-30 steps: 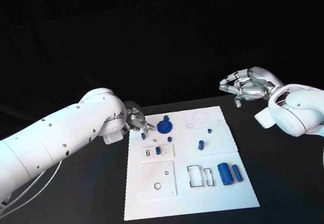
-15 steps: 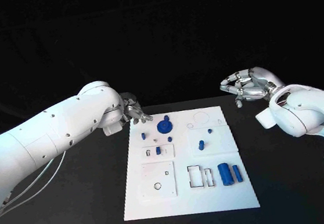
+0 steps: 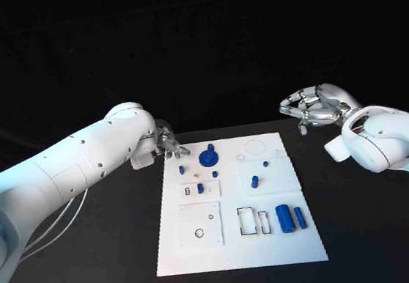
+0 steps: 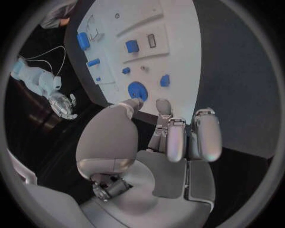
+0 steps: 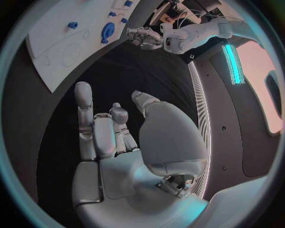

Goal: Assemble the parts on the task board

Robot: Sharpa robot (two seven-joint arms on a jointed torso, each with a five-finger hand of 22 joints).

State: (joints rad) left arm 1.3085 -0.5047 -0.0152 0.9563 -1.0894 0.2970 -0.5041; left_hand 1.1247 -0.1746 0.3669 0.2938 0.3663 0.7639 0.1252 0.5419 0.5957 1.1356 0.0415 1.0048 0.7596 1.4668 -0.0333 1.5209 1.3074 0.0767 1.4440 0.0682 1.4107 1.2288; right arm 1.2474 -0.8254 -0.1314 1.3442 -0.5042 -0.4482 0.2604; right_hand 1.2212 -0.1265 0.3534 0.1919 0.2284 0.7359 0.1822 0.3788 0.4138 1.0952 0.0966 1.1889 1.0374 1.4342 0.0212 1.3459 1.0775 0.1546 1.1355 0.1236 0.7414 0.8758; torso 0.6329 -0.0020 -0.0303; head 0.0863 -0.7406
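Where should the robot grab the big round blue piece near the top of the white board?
Probably by the raised knob on the big round blue piece, coming from above. Its disc looks to lie flat on the task board, leaving little edge for fingers. The left hand is nearest.

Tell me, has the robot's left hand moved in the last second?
Yes. The left hand has moved down a little and still hovers near the large round blue part.

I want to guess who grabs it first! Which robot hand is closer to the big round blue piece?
Left. The left hand hovers just off the board's far corner beside the round blue piece; the right hand is off the opposite side.
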